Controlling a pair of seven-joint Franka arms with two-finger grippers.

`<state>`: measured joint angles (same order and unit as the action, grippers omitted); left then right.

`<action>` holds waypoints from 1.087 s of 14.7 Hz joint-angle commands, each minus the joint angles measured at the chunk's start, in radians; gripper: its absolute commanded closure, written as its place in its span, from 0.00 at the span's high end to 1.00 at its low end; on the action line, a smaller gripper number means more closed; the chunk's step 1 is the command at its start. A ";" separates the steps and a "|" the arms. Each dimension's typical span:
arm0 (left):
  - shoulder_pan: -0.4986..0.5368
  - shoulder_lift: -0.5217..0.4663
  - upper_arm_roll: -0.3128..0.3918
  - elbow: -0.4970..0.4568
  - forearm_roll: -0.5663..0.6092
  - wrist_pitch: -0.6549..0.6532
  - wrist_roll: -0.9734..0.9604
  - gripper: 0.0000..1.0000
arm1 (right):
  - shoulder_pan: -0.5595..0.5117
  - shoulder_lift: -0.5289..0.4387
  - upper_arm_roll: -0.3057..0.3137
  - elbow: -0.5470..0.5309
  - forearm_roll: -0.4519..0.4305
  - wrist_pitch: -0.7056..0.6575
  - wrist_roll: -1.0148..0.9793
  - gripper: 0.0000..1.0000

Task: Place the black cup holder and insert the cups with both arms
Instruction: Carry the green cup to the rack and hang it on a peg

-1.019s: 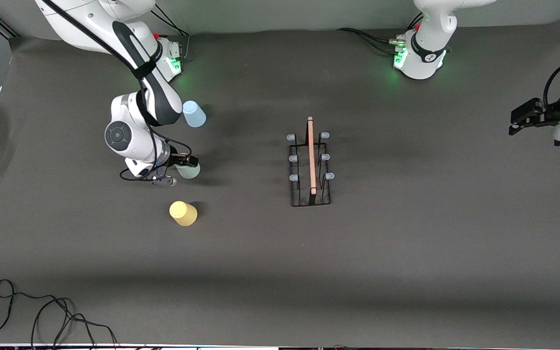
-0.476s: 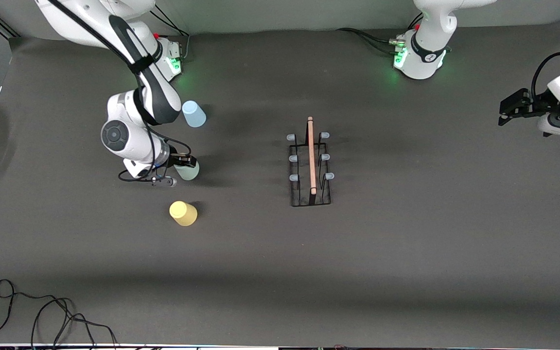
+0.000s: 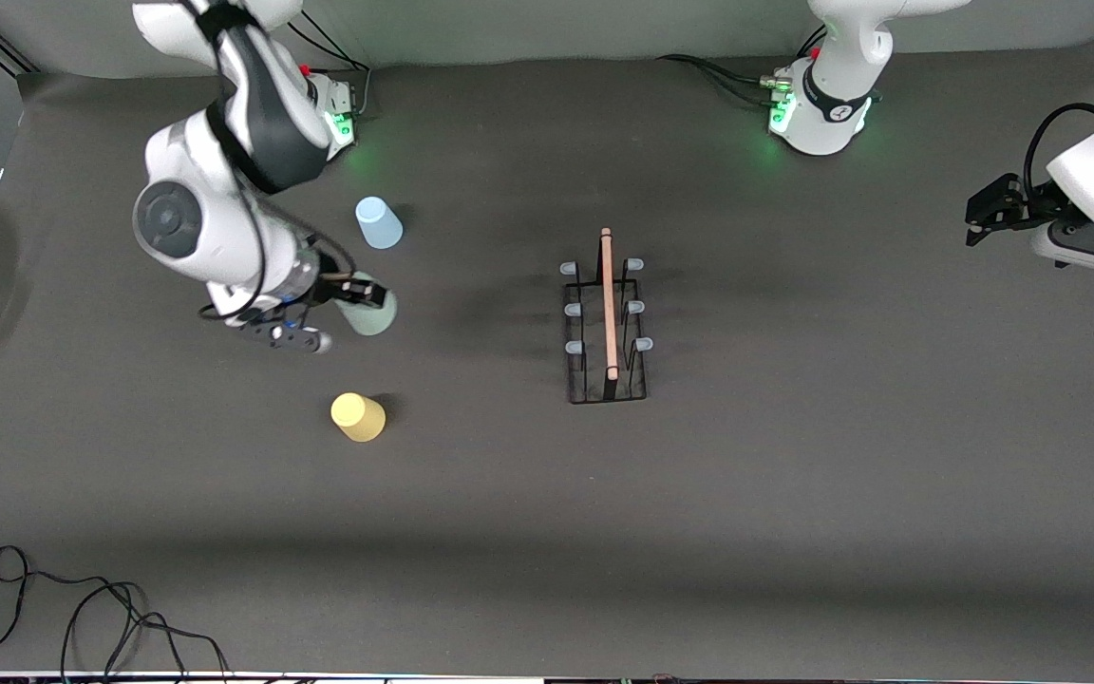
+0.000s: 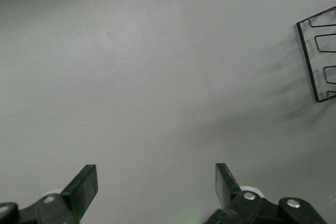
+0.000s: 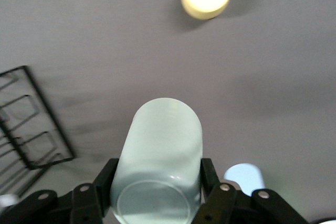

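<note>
the right gripper (image 3: 360, 294) is up over the table (image 3: 794, 494) toward the right arm's end, its fingers (image 5: 105, 179) pinching the pale green cup (image 5: 160, 166) by its sides, the cup lying tilted in the grip. the light blue cup (image 3: 379, 222) stands upside down on the table close to the right arm's base, and the yellow cup (image 3: 357, 416) stands upside down nearer the front camera than the blue one. the black cup holder (image 3: 607, 323) sits upright near the middle of the table, well apart from the cups, its wooden rod handle (image 3: 609, 304) running along the top between the two rows of pale-blue-capped pegs (image 3: 569, 269). the left gripper (image 4: 156, 182) hangs over bare table at the left arm's end, waiting, its fingers (image 4: 84, 184) spread wide with nothing between them.
</note>
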<state>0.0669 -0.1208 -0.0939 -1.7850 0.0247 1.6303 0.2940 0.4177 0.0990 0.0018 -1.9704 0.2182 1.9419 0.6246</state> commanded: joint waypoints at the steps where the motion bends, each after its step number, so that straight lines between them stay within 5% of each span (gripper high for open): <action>1: -0.012 -0.019 0.002 -0.024 0.021 0.054 -0.048 1.00 | 0.139 0.105 -0.005 0.129 0.021 -0.009 0.214 0.00; 6: -0.012 -0.005 0.000 -0.027 0.020 0.083 -0.121 1.00 | 0.305 0.252 -0.005 0.274 0.033 0.064 0.515 0.00; 16: -0.013 0.006 0.000 -0.025 0.020 0.072 -0.124 1.00 | 0.426 0.269 -0.006 0.277 0.032 0.127 0.675 0.00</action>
<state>0.0665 -0.1049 -0.0956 -1.7997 0.0252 1.6998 0.1931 0.8127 0.3644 0.0077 -1.7111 0.2339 2.0635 1.2651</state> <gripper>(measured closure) 0.000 0.326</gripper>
